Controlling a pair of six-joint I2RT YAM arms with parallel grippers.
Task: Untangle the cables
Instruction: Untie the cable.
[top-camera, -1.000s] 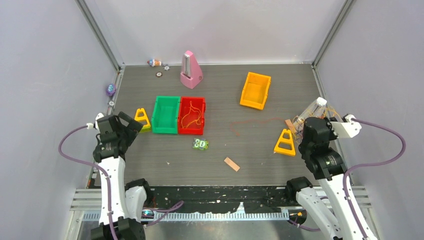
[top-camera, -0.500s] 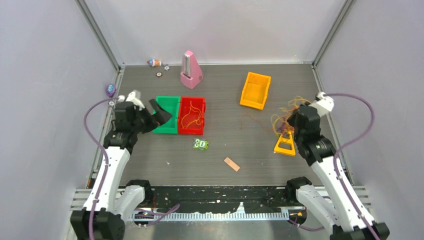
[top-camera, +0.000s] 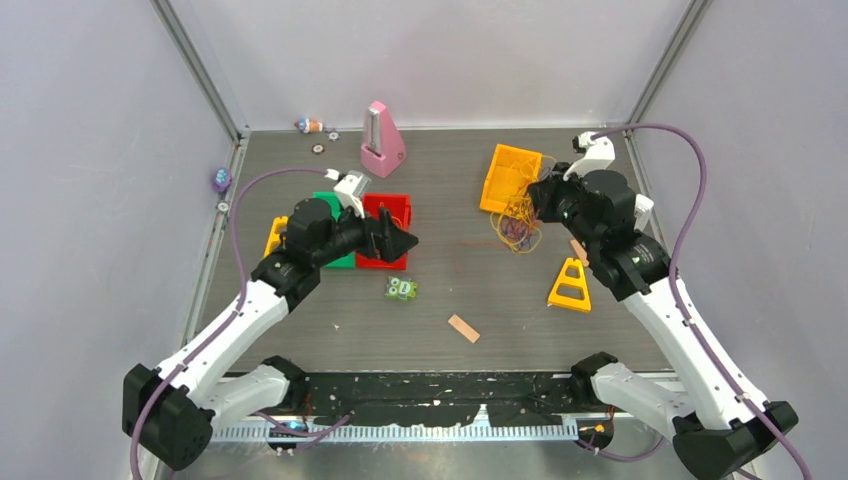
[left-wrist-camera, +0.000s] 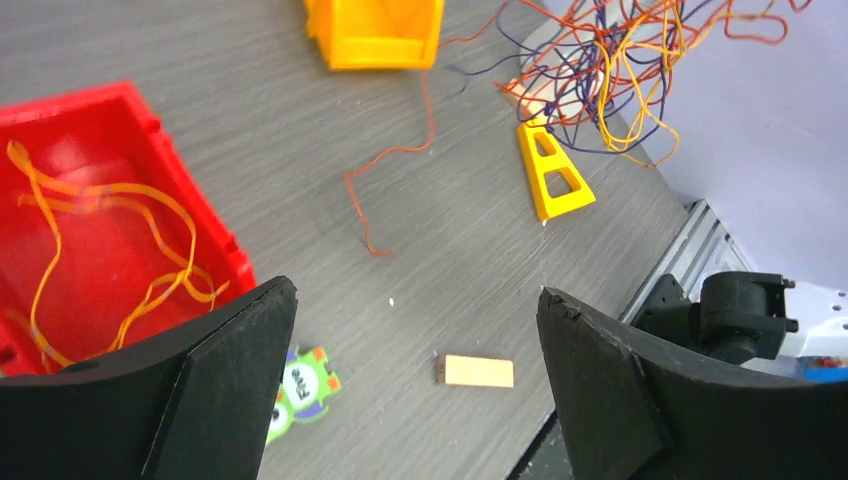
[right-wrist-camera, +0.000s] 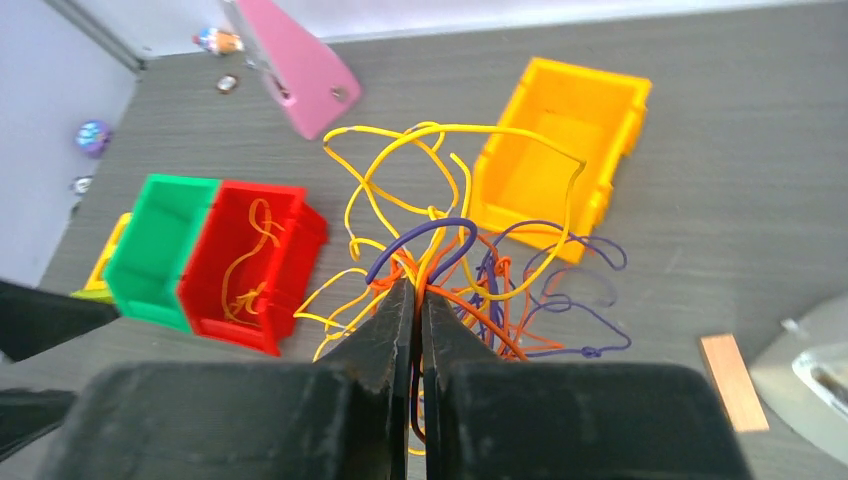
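Right claw: pinching hanging bunch of thin orange, yellow, purple wire cables.
Left claw: wide, empty, by red plastic bin.

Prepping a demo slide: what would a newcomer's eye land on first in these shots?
The tangle of orange, yellow and purple cables hanging from the shut right gripper, in front of the yellow bin at right rear. Next, the red bin at centre-left with loose orange strands inside, the open left gripper hovering by it.
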